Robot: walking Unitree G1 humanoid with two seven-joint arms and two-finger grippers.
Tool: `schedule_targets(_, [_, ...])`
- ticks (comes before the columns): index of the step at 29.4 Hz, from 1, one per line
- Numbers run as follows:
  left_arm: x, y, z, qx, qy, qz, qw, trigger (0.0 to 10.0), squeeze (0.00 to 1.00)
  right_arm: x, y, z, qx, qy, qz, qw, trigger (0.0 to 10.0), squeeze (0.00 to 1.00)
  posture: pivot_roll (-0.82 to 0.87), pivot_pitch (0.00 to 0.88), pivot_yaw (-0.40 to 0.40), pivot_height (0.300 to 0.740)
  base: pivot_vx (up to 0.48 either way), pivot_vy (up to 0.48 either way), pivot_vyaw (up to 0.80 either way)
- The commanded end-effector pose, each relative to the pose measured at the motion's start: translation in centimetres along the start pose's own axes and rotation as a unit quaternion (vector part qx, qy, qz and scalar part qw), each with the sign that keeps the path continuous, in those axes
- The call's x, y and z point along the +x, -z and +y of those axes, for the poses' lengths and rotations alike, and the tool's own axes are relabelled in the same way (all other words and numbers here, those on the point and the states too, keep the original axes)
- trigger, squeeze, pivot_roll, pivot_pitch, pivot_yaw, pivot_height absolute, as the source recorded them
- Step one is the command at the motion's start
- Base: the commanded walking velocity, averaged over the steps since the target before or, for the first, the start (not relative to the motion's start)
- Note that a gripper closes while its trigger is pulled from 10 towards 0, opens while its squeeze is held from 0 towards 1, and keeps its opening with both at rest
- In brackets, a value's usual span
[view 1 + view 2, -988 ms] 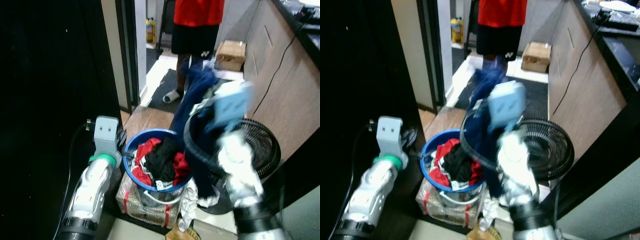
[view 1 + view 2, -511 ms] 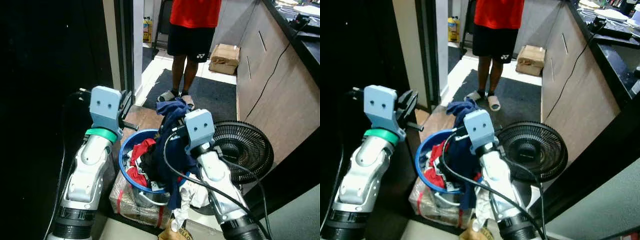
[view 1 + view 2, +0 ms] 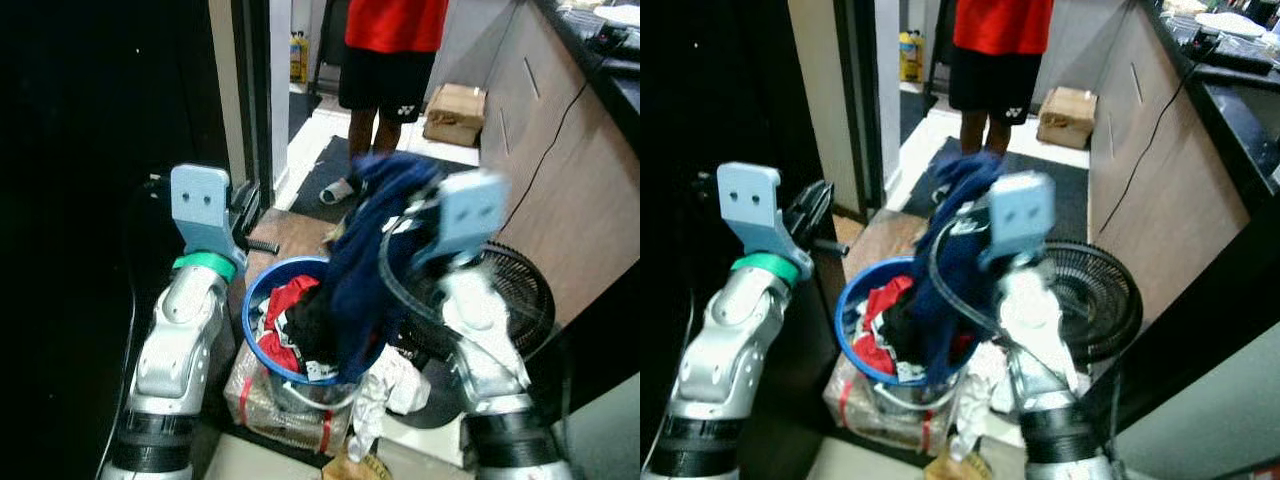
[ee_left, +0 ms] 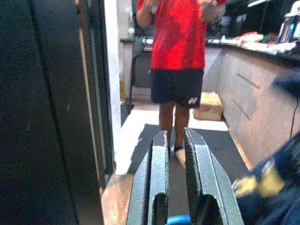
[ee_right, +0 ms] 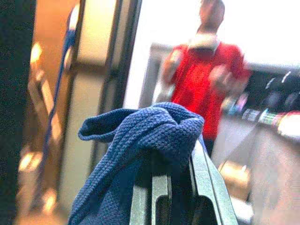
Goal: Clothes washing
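Observation:
A dark blue knit garment (image 3: pixel 362 262) hangs over the round blue laundry basket (image 3: pixel 247 325), its lower end still inside. My right gripper (image 5: pixel 176 161) is shut on its top end, and the cloth drapes over the fingers. That arm is raised to the right of the basket, its wrist block (image 3: pixel 470 208) blurred. Red clothes (image 3: pixel 290 300) and black clothes (image 3: pixel 312 322) lie in the basket. My left gripper (image 4: pixel 176 137) is held up to the left of the basket beside the dark door, its fingers close together with nothing between them.
A person (image 3: pixel 392 45) in a red shirt and black shorts stands in the passage beyond. A black floor fan (image 3: pixel 520 290) stands right of the basket, with white cloth (image 3: pixel 385 385) below. A cardboard box (image 3: pixel 455 100) sits by the wooden cabinets (image 3: pixel 570 170). The basket rests on a wrapped bundle (image 3: pixel 275 410).
My right arm has swung up and to the right, pulling the blue garment higher out of the basket. The left arm is higher than at first.

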State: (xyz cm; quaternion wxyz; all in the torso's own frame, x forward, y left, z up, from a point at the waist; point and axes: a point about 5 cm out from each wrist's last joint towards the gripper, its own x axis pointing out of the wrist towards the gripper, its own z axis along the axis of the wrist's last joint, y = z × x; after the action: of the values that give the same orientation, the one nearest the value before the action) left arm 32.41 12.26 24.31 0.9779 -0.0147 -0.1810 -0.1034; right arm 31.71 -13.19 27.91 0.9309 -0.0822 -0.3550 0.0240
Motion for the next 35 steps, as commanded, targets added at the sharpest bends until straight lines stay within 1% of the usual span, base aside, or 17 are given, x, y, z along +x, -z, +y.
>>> schedule_targets(1, [0.3, 0.3, -0.4, -0.003, 0.016, 0.009, 1.000, 10.0, 0.00, 1.1, -2.8, -0.8, -0.002, 0.018, -0.055, 0.998, 10.0, 0.00, 0.09, 0.000, 0.037, 0.740, 0.000, 0.000, 0.00])
schedule_targets(4, [0.4, 0.3, -0.4, -0.006, 0.016, 0.010, 1.000, 10.0, 0.00, 1.1, -2.8, -0.7, 0.001, 0.017, -0.056, 0.998, 10.0, 0.00, 0.09, 0.000, 0.037, 0.740, 0.000, 0.000, 0.00])
schedule_targets(6, [0.3, 0.4, -0.5, -0.008, 0.016, 0.014, 1.000, 10.0, 0.00, -0.1, -0.6, 0.1, -0.003, 0.003, -0.011, 1.000, 10.0, 0.00, 0.07, 0.000, 0.039, 0.740, 0.000, 0.000, 0.00])
schedule_targets(8, [0.2, 0.6, -0.6, -0.010, 0.016, 0.017, 1.000, 10.0, 0.00, -1.8, 1.9, 1.4, 0.004, -0.013, 0.043, 0.999, 10.0, 0.00, 0.07, 0.000, 0.035, 0.740, 0.000, 0.000, 0.00])
schedule_targets(9, [0.2, 0.6, -0.6, -0.010, 0.016, 0.017, 1.000, 10.0, 0.00, -1.8, 1.9, 1.4, 0.004, -0.013, 0.043, 0.999, 10.0, 0.00, 0.07, 0.000, 0.035, 0.740, 0.000, 0.000, 0.00])
schedule_targets(11, [0.0, 0.7, -0.6, -0.012, 0.014, 0.021, 1.000, 10.0, 0.00, -3.5, 3.5, 2.7, 0.013, -0.034, 0.083, 0.996, 10.0, 0.00, 0.08, 0.000, 0.033, 0.740, 0.000, 0.000, 0.00])
schedule_targets(14, [0.0, 0.7, -0.6, -0.012, 0.014, 0.022, 1.000, 10.0, 0.00, -3.8, 3.8, 2.9, 0.014, -0.038, 0.092, 0.995, 10.0, 0.00, 0.08, 0.000, 0.033, 0.740, 0.000, 0.000, 0.00])
schedule_targets(16, [-0.1, 0.8, -0.5, -0.011, 0.012, 0.024, 1.000, 10.0, 0.00, -4.6, 4.5, 3.5, 0.018, -0.048, 0.113, 0.992, 10.0, 0.00, 0.09, 0.000, 0.022, 0.740, 0.000, 0.000, 0.00])
schedule_targets(18, [-0.1, 0.9, -0.4, -0.011, 0.010, 0.025, 1.000, 10.0, 0.00, -4.6, 4.7, 3.7, 0.019, -0.051, 0.118, 0.992, 10.0, 0.00, 0.09, 0.000, 0.021, 0.740, 0.000, 0.000, 0.00])
schedule_targets(20, [-0.1, 1.0, -0.3, -0.009, 0.008, 0.026, 1.000, 10.0, 0.00, -4.3, 4.6, 3.6, 0.018, -0.051, 0.116, 0.992, 10.0, 0.00, 0.08, 0.000, 0.021, 0.740, 0.000, 0.000, 0.00])
schedule_targets(23, [0.0, 0.8, 0.0, -0.005, 0.004, 0.024, 1.000, 10.0, 0.00, -3.4, 4.2, 3.0, 0.016, -0.044, 0.103, 0.994, 10.0, 0.00, 0.09, 0.000, 0.018, 0.740, 0.000, 0.000, 0.00])
schedule_targets(25, [0.0, 0.8, 0.1, -0.003, 0.001, 0.024, 1.000, 10.0, 0.00, -3.3, 4.3, 2.9, 0.013, -0.043, 0.102, 0.994, 10.0, 0.00, 0.09, 0.000, 0.016, 0.740, 0.000, 0.000, 0.00])
schedule_targets(26, [0.0, 0.6, 0.5, -0.001, -0.007, 0.022, 1.000, 10.0, 0.00, -3.2, 4.3, 2.6, 0.011, -0.039, 0.102, 0.994, 10.0, 0.00, 0.10, 0.000, 0.009, 0.740, 0.000, 0.000, 0.00])
schedule_targets(28, [0.0, 0.6, 0.5, -0.001, -0.007, 0.022, 1.000, 10.0, 0.00, -3.2, 4.3, 2.6, 0.011, -0.039, 0.102, 0.994, 10.0, 0.00, 0.10, 0.000, 0.009, 0.740, 0.000, 0.000, 0.00])
schedule_targets(31, [-0.1, 0.3, 0.9, 0.000, -0.018, 0.019, 1.000, 10.0, 0.00, -3.4, 4.3, 2.0, 0.005, -0.035, 0.102, 0.994, 10.0, 0.00, 0.10, 0.000, 0.008, 0.740, 0.000, 0.000, 0.00])
schedule_targets(35, [-0.1, 0.4, 0.6, -0.001, -0.018, 0.020, 1.000, 10.0, 0.00, -3.6, 4.4, 1.5, 0.003, -0.030, 0.106, 0.994, 10.0, 0.00, 0.10, 0.000, 0.013, 0.740, 0.000, 0.000, 0.00])
